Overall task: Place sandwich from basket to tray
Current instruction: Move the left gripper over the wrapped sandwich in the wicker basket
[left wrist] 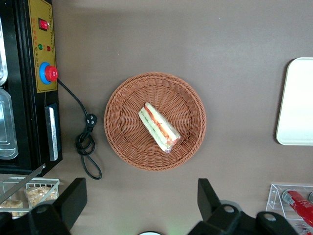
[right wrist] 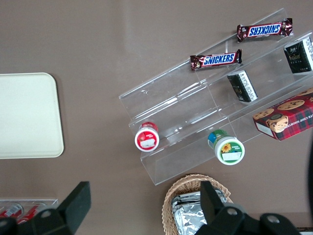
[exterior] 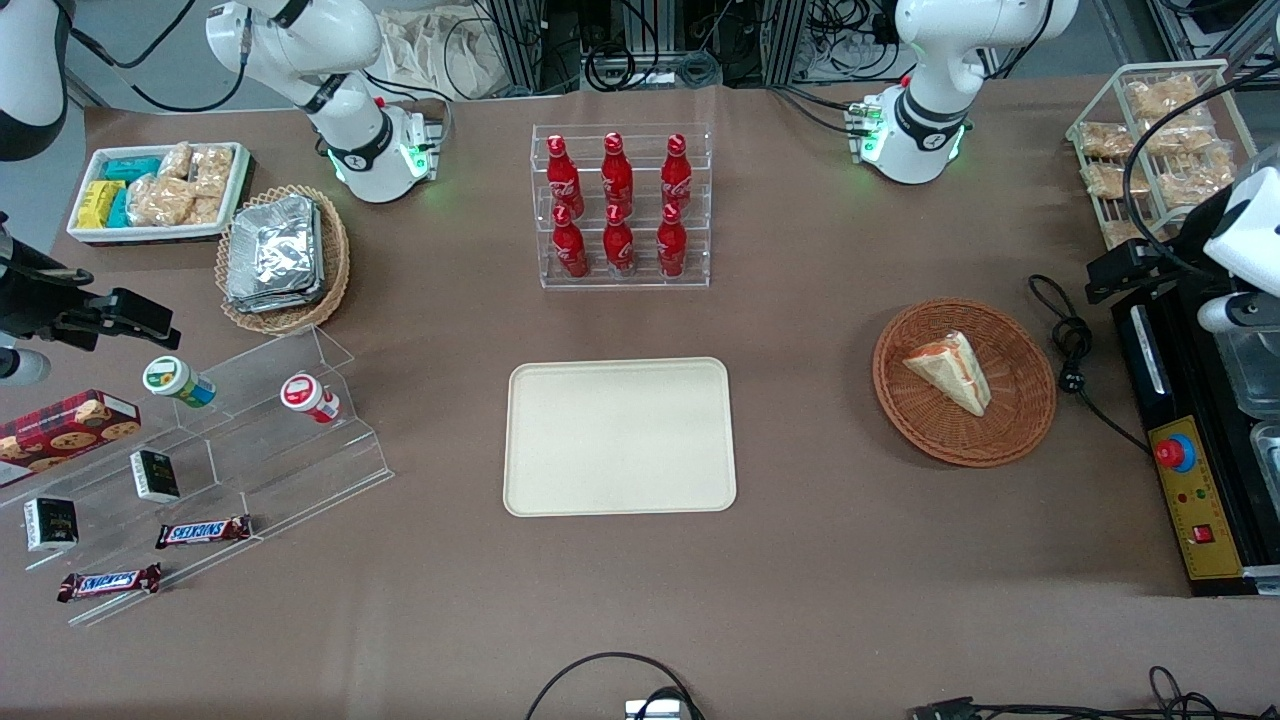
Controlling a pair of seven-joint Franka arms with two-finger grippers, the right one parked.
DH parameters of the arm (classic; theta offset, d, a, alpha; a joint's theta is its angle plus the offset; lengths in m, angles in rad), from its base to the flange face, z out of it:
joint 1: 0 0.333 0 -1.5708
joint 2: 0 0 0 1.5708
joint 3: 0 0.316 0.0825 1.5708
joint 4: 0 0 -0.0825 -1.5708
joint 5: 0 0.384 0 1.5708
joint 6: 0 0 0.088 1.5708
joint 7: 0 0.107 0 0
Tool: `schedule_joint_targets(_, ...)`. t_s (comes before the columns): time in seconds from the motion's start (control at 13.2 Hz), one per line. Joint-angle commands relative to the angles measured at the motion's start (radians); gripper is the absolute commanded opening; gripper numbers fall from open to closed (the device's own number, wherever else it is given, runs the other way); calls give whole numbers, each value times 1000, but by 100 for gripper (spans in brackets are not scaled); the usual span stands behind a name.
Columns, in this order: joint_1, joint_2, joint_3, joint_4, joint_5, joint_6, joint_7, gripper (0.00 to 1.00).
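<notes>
Sandwich [exterior: 949, 372] lies in the basket [exterior: 1020, 428], on its side, long edge running diagonally across the weave. In the wrist view its layered cut face [left wrist: 159, 127] looks up at the camera: white bread, orange-red and green-pale filling under clear wrap. It sits a little off the basket's centre, clear of the rim [left wrist: 113, 139] all round, so there is room for fingers to come down either side.

Basket stands toward the working arm's end of the table, well apart from the tray [exterior: 619, 436], which is bare and lies mid-table, nearer the front camera than the rack of red bottles [exterior: 620, 207]. A black cable [exterior: 1070, 350] coils just beside the basket, between it and the black control box [exterior: 1185, 470]; neither touches the basket.

Gripper [left wrist: 139, 208] hangs high above the table, looking straight down; fingers [left wrist: 73, 198] spread wide, nothing between them. The basket shows whole in the wrist view with the sandwich ahead of the finger gap rather than within it. Judgement: this is the approach stage, nothing grasped yet, transfer not begun.

Next move likely calls for centring over the wedge and turning the wrist so the fingers close across its narrow thickness, not its length. The wrap looks slick and the bread soft; a hard squeeze may crush it.
</notes>
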Motion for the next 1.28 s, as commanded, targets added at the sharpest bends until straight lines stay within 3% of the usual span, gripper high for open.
schedule_joint_targets(0.0,-3,14,2,27,8,-10,-2,100)
schedule_joint_targets(0.3,-5,29,2,28,-1,10,-28,100)
schedule_joint_targets(0.6,-11,26,-1,-35,-2,51,-250,100)
schedule_joint_targets(1.21,-11,-99,-1,-479,-8,407,-450,100)
